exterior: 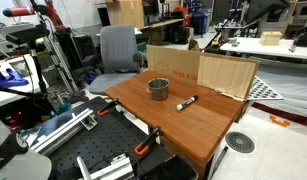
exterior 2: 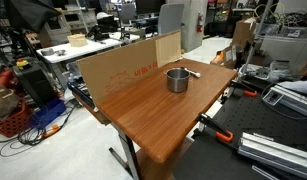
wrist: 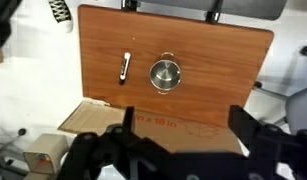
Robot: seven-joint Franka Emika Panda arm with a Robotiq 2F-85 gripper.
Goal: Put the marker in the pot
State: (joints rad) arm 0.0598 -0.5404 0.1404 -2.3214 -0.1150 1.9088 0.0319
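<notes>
The small grey metal pot (exterior: pixel 157 89) stands upright near the middle of the wooden table (exterior: pixel 193 125); it shows in both exterior views (exterior 2: pixel 177 80) and in the wrist view (wrist: pixel 165 74). The white marker (exterior: pixel 187 102) with a black cap lies flat on the table beside the pot, a short gap apart (exterior 2: pixel 193 72) (wrist: pixel 125 67). My gripper (wrist: pixel 183 112) shows only in the wrist view. It is open and empty, high above the table's edge by the cardboard, well away from both things.
A cardboard sheet (exterior: pixel 208 70) stands along one table edge (exterior 2: pixel 123 65). Orange-handled clamps (exterior: pixel 143 148) (exterior 2: pixel 225 133) grip another edge, beside metal rails. A grey office chair (exterior: pixel 118 47) and cluttered benches stand behind.
</notes>
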